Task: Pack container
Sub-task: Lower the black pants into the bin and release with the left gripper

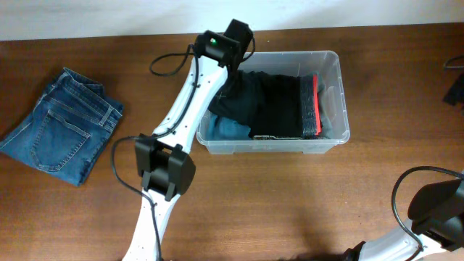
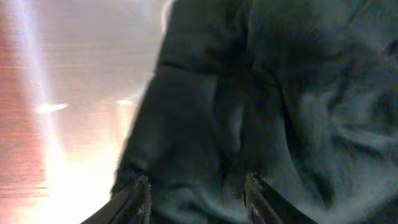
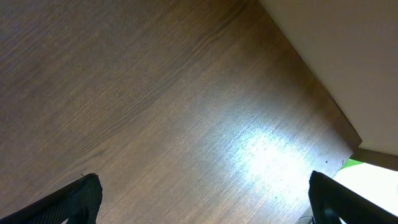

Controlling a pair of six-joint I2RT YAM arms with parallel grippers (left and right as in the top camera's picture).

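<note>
Left tool [image 2: 196,194] hangs over the back left corner of the container [image 1: 339,94], fingers [image 2: 138,198] partly apart with a dark garment [image 2: 249,93] bunched between them; whether they pinch it I cannot tell. Right tool [image 3: 202,190] gapes wide, holding nothing, above the tabletop [image 1: 290,196] near its front right corner. The container sits toward the back edge, right of middle. Folded jeans [image 1: 65,127] lie by the left edge.

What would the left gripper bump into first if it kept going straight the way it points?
Most likely the dark garment lying in the container: in the wrist view, its cloth fills everything just beyond the tips of the left gripper. How near it is, I cannot tell.
</note>
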